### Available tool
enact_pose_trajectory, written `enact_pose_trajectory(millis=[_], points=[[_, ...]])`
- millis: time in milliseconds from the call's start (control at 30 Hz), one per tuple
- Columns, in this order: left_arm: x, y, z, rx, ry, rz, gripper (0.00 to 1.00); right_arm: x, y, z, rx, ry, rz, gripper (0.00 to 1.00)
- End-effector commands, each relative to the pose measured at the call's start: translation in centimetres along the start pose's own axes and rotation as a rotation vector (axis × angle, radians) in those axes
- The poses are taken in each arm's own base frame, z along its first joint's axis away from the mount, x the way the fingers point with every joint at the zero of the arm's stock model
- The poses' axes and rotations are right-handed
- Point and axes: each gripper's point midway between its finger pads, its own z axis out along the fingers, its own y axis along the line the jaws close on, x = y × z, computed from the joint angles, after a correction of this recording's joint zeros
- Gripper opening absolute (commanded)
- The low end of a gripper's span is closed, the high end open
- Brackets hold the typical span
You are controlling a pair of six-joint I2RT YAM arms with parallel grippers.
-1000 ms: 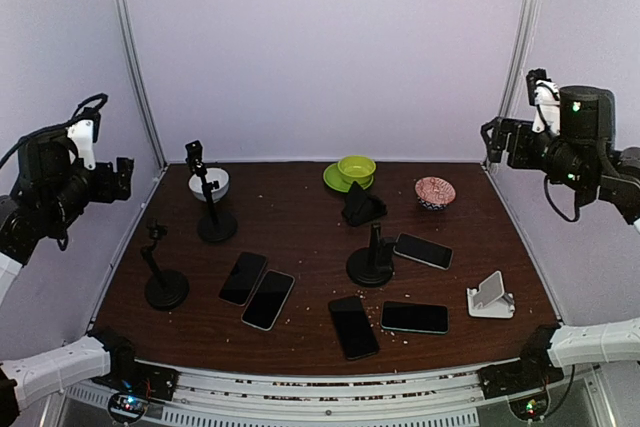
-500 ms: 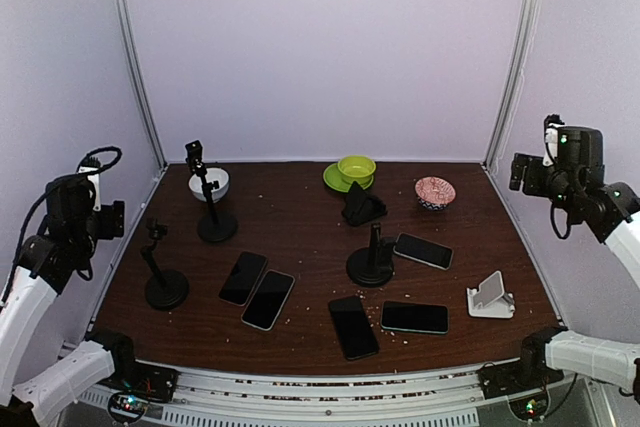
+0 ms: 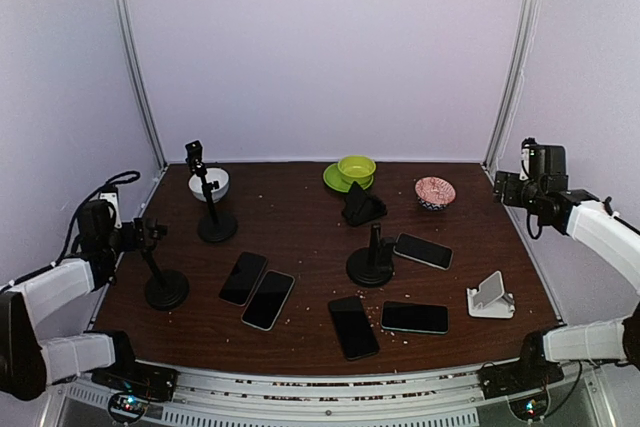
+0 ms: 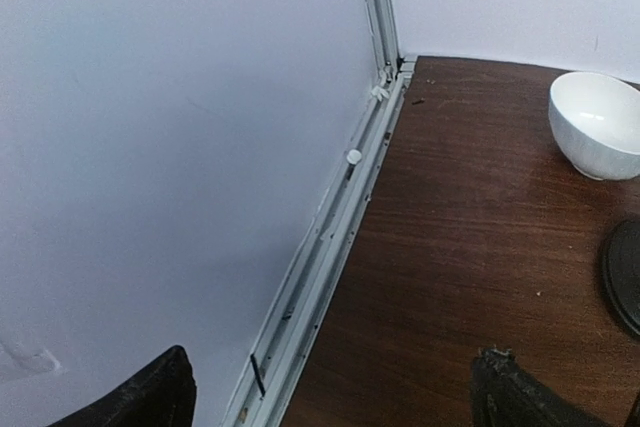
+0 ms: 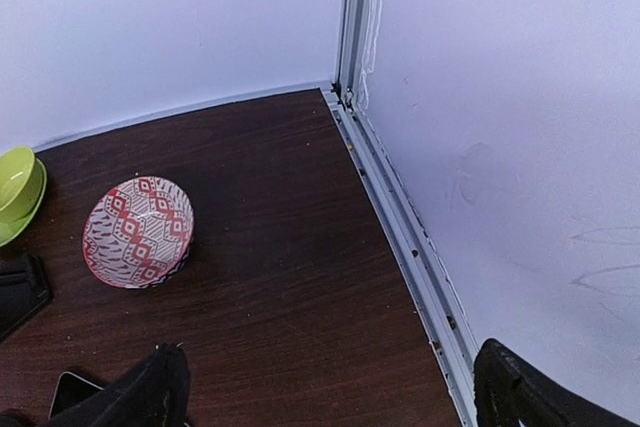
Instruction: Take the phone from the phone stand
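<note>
Jaws of the left gripper [image 4: 330,402], matte black, stand spread wide at the left edge of the top view, over the dark wood-grain tabletop [image 3: 300,212]. Its wrist view shows the metal rail [image 4: 330,237] along the wall, with a glossy white bowl [image 4: 598,125] at upper right. A black phone stand [image 3: 165,285], a thin post on a round base, rises near that gripper. A second stand [image 3: 216,219] is behind it and a third stand [image 3: 371,265] is at centre.

Five glossy black slabs lie flat on the tabletop:
- A left pair [image 3: 268,299] has long axes slanting toward upper right.
- A centre phone [image 3: 353,326] points nearly up the frame.
- A lower phone [image 3: 414,317] lies crosswise.
- An upper phone [image 3: 422,250] lies crosswise just beside the third stand.

A white angular stand [image 3: 490,297] sits at lower right. The right wrist view alone resolves the red-and-white lattice inside the patterned bowl [image 5: 138,232]. Jaws of the right gripper [image 5: 330,387] are spread wide, holding nothing.
</note>
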Motion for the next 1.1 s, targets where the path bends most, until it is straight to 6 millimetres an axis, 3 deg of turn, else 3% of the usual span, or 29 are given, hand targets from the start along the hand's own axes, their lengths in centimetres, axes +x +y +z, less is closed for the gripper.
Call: enact_pose_trajectory(millis=[0,200,467,700,867,1033,1067], points=[[-4.1,-0.6,0.8,0.035,-0.230,-0.110,0.98,-0.4,1.4,1.8,-0.052,-0.030,-0.055,1.00],[-5.0,-1.6,3.0,0.058,-0.259,-0.130,0.98,0.8,3.7,3.1,-0.184,-0.101,-0.142,1.00],[-5.6,-4.1,4.4,0.166,-0.271,-0.112,0.98,3.0,4.1,6.6,-0.186,-0.127,-0.002,1.00],[-5.9,-8.0,4.1,0.277,-0.311,0.024,0.98,2.5,3.8,6.1,-0.185,-0.275,-0.019,0.99],[-5.1,-7.1,3.3,0.228,-0.370,-0.010,0.98,2.6,4.1,4.5,-0.233,-0.359,-0.032,0.99],[-4.9,-6.9,3.5,0.204,-0.354,-0.008,0.98,4.5,3.2,3.1,-0.216,-0.435,-0.011,1.00],[-4.9,-7.0,3.4,0.205,-0.359,-0.008,0.98,3.9,3.2,2.4,-0.228,-0.492,-0.001,1.00]])
